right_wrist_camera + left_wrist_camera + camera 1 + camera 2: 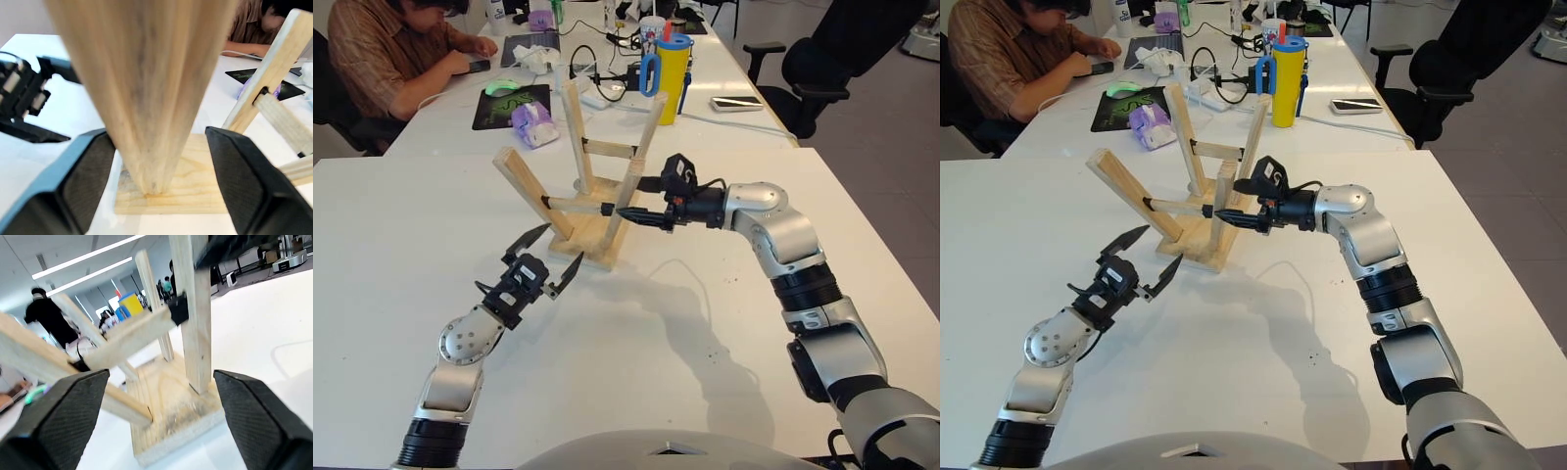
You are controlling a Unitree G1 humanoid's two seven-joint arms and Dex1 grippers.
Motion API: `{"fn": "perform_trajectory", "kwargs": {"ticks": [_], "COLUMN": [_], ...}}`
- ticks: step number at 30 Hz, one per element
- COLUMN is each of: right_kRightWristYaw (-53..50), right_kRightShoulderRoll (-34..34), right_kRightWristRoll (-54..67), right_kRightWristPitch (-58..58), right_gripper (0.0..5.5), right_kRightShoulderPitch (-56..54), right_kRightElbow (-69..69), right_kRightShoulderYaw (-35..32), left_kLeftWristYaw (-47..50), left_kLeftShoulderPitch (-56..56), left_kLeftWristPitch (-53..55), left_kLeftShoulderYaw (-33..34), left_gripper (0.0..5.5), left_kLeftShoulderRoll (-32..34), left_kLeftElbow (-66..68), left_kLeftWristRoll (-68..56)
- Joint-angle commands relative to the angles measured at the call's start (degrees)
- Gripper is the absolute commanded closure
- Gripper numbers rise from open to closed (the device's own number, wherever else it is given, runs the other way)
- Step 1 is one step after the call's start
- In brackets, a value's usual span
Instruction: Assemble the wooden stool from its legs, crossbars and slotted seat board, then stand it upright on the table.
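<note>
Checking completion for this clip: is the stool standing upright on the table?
No, upside down: the seat board rests on the table and the legs point up.

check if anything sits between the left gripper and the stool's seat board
Nothing visible does. The open left gripper faces the seat board at its near edge across bare table, with no object in the gap. The right gripper straddles a stool leg beyond it.

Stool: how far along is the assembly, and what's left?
Done: legs and crossbars look joined to the seat board, the stool resting upside down on the table. In hand: the right gripper straddles one leg, not visibly clamped; the left gripper is open beside the seat board. Left: turn it upright.
</note>
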Motion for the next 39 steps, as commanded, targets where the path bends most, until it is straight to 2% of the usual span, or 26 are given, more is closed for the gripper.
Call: {"fn": "perform_trajectory", "kwargs": {"ticks": [1, 3, 7, 10, 13, 16, 21, 26, 28, 30, 32, 35, 39], "right_kRightWristYaw": [0.07, 1.22, 2.98, 3.3, 0.81, -3.86, -13.76, -23.4, -30.44, -35.73, -37.11, -34.28, -31.75], "right_kRightShoulderRoll": [-1.49, -4.11, -6.75, -6.57, -5.31, -3.32, 2.46, 11.71, 18.23, 19.49, 17.9, 17.2, 18.05], "right_kRightWristRoll": [1.77, 2.85, 5.8, 13.54, 19.21, 27.27, 36.08, 34.75, 25.2, 12.33, 7.58, 8.72, 16.3], "right_kRightWristPitch": [1.27, 2.15, 5.57, 11.48, 15.39, 17.85, 17.29, 12.55, 11.33, 13.53, 14.65, 12.88, 4.68], "right_gripper": [2.08, 2.08, 2.68, 3.08, 3.14, 3.14, 3.92, 4.67, 5.03, 5.33, 5.47, 5.47, 5.47], "right_kRightShoulderPitch": [-0.31, 1.75, 4.14, 3.89, 2.28, -2.37, -14.79, -19.86, -13.54, -3.11, 5.48, 6.56, -5.74], "right_kRightElbow": [-3.26, -4.97, -7.66, -10.64, -11.91, -12.15, -12.32, -10.82, -2.14, 9.92, 13.98, 7.14, -0.28], "right_kRightShoulderYaw": [-3.13, -5.02, -7.26, -12.32, -16.42, -23.36, -28.43, -25.72, -17.35, -3.79, -0.11, -1.13, -12.14], "left_kLeftWristYaw": [-0.21, 0.35, 2.06, 2.21, 2.79, 3.83, 4.95, 4.34, 4.49, 4.66, 4.4, 5.04, 5.86], "left_kLeftShoulderPitch": [-4.62, -7.92, -10.87, -11.11, -11.05, -11.33, -10.89, -10.82, -10.7, -10.96, -11.89, -11.39, -11.86], "left_kLeftWristPitch": [6.72, 7.46, 9.04, 9.63, 9.37, 12.03, 16.75, 16.78, 16.84, 16.86, 17.08, 17.4, 16.91], "left_kLeftShoulderYaw": [-2.23, -3.13, -2.71, -2.67, -2.78, -4.71, -6.33, -7.18, -7.54, -8.0, -8.51, -7.83, -8.1], "left_gripper": [1.51, 1.51, 1.51, 1.51, 1.51, 1.51, 1.51, 1.51, 1.51, 1.51, 1.51, 1.51, 1.51], "left_kLeftShoulderRoll": [-3.12, -4.9, -6.98, -7.98, -8.79, -8.64, -8.03, -8.69, -9.15, -9.86, -10.29, -10.35, -11.28], "left_kLeftElbow": [6.06, 10.64, 15.82, 17.18, 17.18, 19.13, 22.31, 22.55, 22.7, 22.96, 23.37, 23.41, 25.99], "left_kLeftWristRoll": [-1.36, -0.79, -0.96, -1.67, -1.78, 0.79, 3.57, 3.58, 3.65, 3.65, 3.76, 3.3, 3.57]}}
